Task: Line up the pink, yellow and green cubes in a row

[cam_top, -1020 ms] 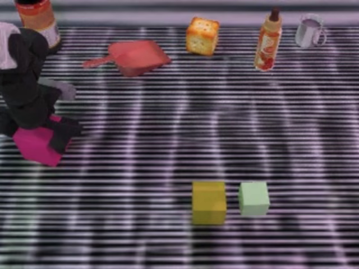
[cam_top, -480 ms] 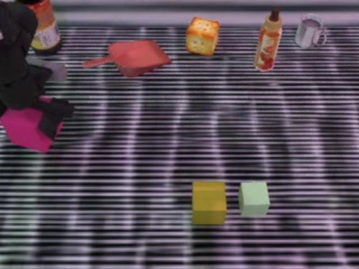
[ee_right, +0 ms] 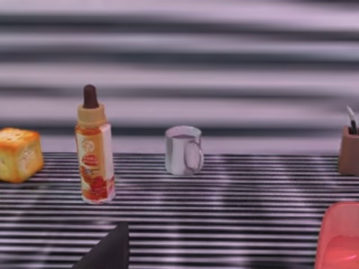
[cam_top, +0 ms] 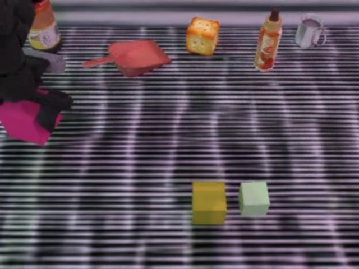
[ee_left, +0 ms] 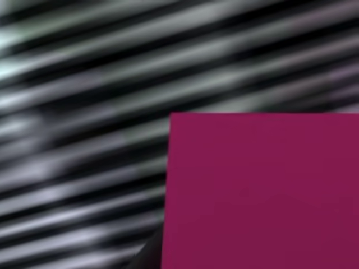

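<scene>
The magenta-pink cube (cam_top: 19, 120) is at the table's far left, gripped by my left gripper (cam_top: 44, 109), which is shut on it. This cube (ee_left: 258, 190) fills much of the left wrist view. The mustard-yellow cube (cam_top: 208, 202) and the smaller mint-green cube (cam_top: 253, 198) stand side by side near the front, right of centre, with a narrow gap between them. My right arm is out of the top view. Only a dark sliver of my right gripper (ee_right: 110, 251) shows in its wrist view.
Along the back of the table stand an orange-labelled jar (cam_top: 44, 28), a red scoop (cam_top: 134, 56), a golden-brown bread loaf (cam_top: 202, 35), a dropper bottle (cam_top: 268, 42) and a metal mug (cam_top: 308, 31). The striped cloth (cam_top: 168, 140) lies bare between the pink cube and the other two.
My left gripper has carried the pink cube further left and towards the back of the table. The yellow and green cubes have not moved.
</scene>
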You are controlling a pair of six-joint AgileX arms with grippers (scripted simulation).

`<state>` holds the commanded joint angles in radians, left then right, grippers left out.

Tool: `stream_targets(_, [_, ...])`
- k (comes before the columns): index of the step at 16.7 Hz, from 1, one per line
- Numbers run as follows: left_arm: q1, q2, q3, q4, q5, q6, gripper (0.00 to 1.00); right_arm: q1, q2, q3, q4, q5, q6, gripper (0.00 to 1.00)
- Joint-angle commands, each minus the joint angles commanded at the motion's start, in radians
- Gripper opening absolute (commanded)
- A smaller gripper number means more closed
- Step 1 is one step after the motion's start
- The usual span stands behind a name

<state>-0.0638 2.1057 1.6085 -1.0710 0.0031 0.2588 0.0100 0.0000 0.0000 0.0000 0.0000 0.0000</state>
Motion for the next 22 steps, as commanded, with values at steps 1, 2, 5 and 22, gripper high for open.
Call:
stream_targets(1, [-0.018,-0.006,-0.005,0.001,0.000,-0.021,0.00,0.000,0.000,0.000,0.000,0.000,0.000,1.00])
stream_targets(2, [-0.041,-0.015,-0.013,0.001,-0.001,-0.052,0.00,0.000,0.000,0.000,0.000,0.000,0.000,1.00])
stream_targets(5, [-0.144,-0.054,-0.057,0.002,-0.001,-0.210,0.00,0.000,0.000,0.000,0.000,0.000,0.000,1.00])
stream_targets(22, [-0.564,-0.245,-0.271,0.024,-0.005,-0.884,0.00,0.000,0.000,0.000,0.000,0.000,0.000,1.00])
